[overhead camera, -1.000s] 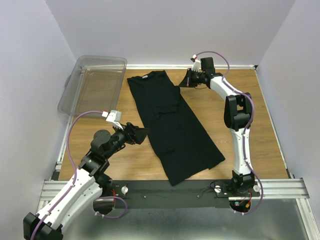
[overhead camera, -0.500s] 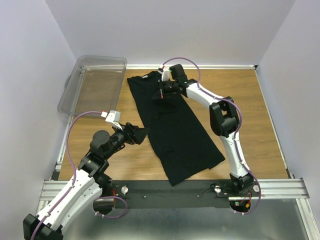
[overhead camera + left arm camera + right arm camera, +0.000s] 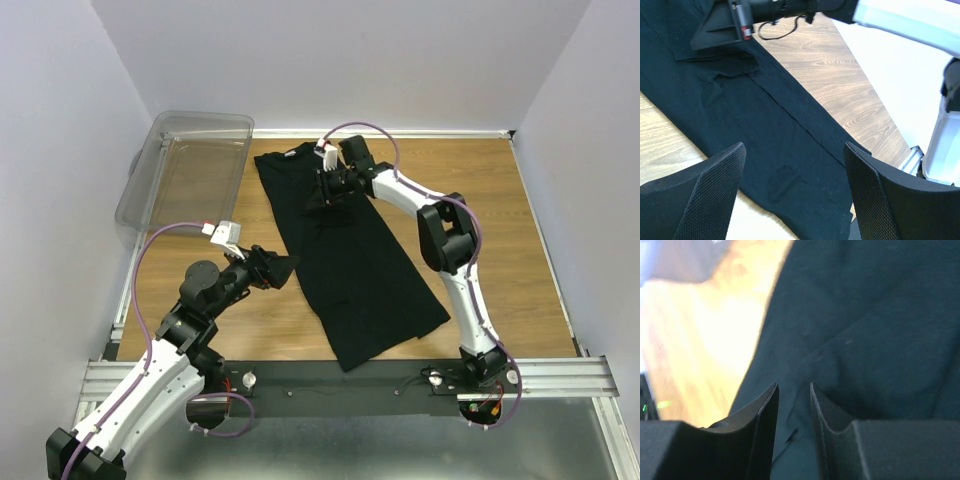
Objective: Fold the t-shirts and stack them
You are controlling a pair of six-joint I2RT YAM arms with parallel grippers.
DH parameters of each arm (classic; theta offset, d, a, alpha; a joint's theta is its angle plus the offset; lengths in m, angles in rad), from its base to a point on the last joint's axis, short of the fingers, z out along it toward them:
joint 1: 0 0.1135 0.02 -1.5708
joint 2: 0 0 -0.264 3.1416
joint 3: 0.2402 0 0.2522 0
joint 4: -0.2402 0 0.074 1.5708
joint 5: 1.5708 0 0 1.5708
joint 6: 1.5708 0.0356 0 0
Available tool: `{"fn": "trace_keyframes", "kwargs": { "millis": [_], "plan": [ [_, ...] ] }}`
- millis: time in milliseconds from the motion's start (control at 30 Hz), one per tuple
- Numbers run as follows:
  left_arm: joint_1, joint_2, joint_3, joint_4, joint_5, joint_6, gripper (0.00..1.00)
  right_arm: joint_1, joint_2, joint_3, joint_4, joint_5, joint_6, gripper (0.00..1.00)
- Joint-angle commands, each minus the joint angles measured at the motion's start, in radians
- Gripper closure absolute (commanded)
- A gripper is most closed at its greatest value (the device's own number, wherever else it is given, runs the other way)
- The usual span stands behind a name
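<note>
One black t-shirt (image 3: 360, 270) lies flat and lengthwise on the wooden table, collar end at the back; it also shows in the left wrist view (image 3: 765, 115) and the right wrist view (image 3: 865, 315). My right gripper (image 3: 325, 195) is low over the shirt's upper part, its jaws part open, letting go of the black cloth. It also shows in the left wrist view (image 3: 720, 30), with a fold bunched under it. My left gripper (image 3: 288, 266) is open and empty, hovering at the shirt's left edge (image 3: 795, 150). A small white tag shows at the collar.
A clear plastic bin (image 3: 185, 170) stands tilted at the back left, off the table's corner. Bare wooden table (image 3: 490, 220) lies to the right of the shirt. White walls enclose the back and sides. The metal rail (image 3: 350, 380) runs along the near edge.
My right gripper has swung left from the shirt's right back edge to above the shirt's upper middle, carrying cloth over with it. The left arm has not moved.
</note>
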Motion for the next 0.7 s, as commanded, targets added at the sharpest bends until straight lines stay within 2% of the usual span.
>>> {"fn": "trace_keyframes", "kwargs": {
  "millis": [0,133,267,400,667],
  "plan": [
    [-0.002,-0.014,0.007,0.002,-0.015,0.005,0.13,-0.042,-0.168,-0.07,-0.005,-0.14,-0.111,0.61],
    [-0.002,-0.011,0.001,0.014,-0.013,0.002,0.13,-0.106,-0.136,-0.087,-0.01,-0.17,-0.096,0.68],
    [-0.002,-0.01,0.004,0.011,-0.004,0.002,0.13,-0.145,-0.055,-0.099,-0.014,-0.25,-0.045,0.84],
    [-0.002,-0.022,-0.006,0.014,-0.006,-0.004,0.13,-0.147,-0.017,-0.14,-0.034,-0.261,-0.065,0.94],
    [-0.002,0.007,-0.003,0.024,-0.001,-0.001,0.13,-0.157,-0.015,-0.199,-0.048,-0.198,-0.073,0.98]
  ]
}}
